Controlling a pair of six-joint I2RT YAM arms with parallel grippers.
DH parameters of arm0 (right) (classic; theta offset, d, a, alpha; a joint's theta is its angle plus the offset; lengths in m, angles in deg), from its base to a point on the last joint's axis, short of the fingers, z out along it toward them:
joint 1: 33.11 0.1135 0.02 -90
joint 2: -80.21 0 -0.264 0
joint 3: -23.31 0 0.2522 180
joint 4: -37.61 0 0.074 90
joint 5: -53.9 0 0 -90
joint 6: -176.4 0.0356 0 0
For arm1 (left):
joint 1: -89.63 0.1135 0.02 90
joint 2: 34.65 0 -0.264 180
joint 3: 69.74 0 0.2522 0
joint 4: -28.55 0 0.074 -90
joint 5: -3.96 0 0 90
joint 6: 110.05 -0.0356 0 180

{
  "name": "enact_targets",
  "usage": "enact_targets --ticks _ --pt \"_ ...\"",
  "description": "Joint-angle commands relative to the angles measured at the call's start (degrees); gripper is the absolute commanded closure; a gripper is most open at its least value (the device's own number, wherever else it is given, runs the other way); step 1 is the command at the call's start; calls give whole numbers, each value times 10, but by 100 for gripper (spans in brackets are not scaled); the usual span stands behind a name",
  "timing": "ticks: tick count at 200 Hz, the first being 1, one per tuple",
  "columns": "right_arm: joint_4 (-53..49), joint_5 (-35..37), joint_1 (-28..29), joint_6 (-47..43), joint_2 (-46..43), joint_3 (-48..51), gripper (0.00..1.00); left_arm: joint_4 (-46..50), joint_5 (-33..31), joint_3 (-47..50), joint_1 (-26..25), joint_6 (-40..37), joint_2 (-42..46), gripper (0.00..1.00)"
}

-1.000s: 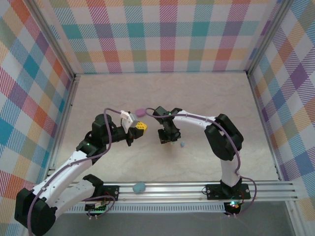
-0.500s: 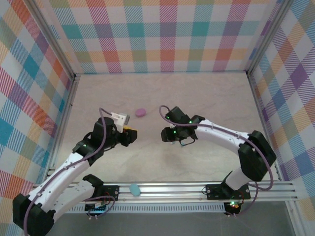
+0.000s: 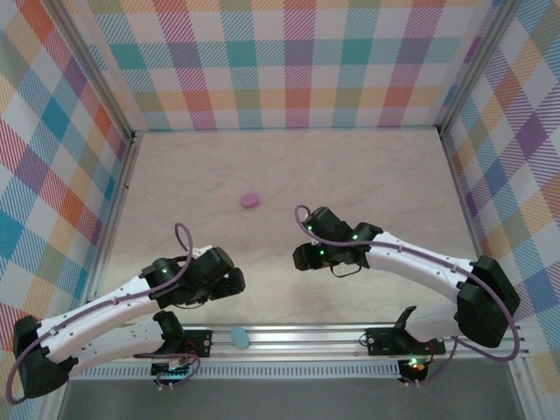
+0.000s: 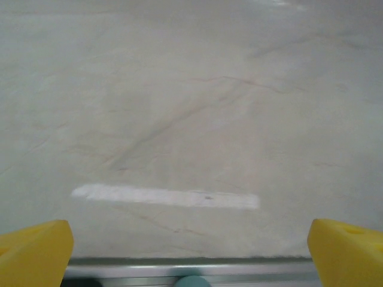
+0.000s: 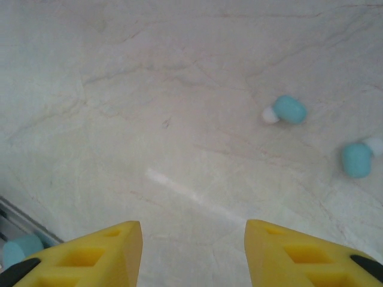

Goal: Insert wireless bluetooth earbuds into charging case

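Top view: a pink oval plastic case (image 3: 250,200) lies left of centre, and a light-blue oval case (image 3: 240,337) sits by the bottom rail.

Left wrist: the left gripper (image 4: 191,242) gapes wide, holding nothing.

Right wrist: the right gripper (image 5: 193,242) stands partly open and empty. Two tiny light-blue earbuds (image 5: 290,109) lie at right. They look light, hard and slippery, probably best pinched across the rounded body.

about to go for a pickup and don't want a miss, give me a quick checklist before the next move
1. Right gripper empty, jaws apart: ok.
2. Left gripper empty, jaws wide apart: ok.
3. Blue earbuds lying apart, free to grasp ahead of the right gripper: ok.
4. Blue case lid open to take them: cannot tell.
5. Pink case clear of both arms: ok.
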Motion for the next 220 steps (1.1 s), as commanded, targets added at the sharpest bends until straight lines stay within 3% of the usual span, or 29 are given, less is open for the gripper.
enact_targets --ticks 1,13,22,49,70,99,156,220 --pt "-46 22 89 39 -12 -20 50 132 -110 -16 -1 175 -5 0" --pt "-47 39 155 75 4 -24 49 137 -130 -20 32 172 8 0" --pt "-42 56 202 97 22 -32 49 112 -118 -20 75 124 17 0" --pt "-41 94 308 134 114 -96 48 -1 42 -20 267 -41 -4 0" --pt "-64 90 350 131 199 -180 45 -22 103 -62 337 -127 -75 0" --pt "-112 69 372 108 305 -290 44 -18 129 -116 360 -188 -149 0" --pt "-192 49 366 84 428 -414 39 -49 160 -89 392 -216 -135 0" --pt "-218 28 336 79 467 -420 43 -83 182 -56 414 -226 -128 0"
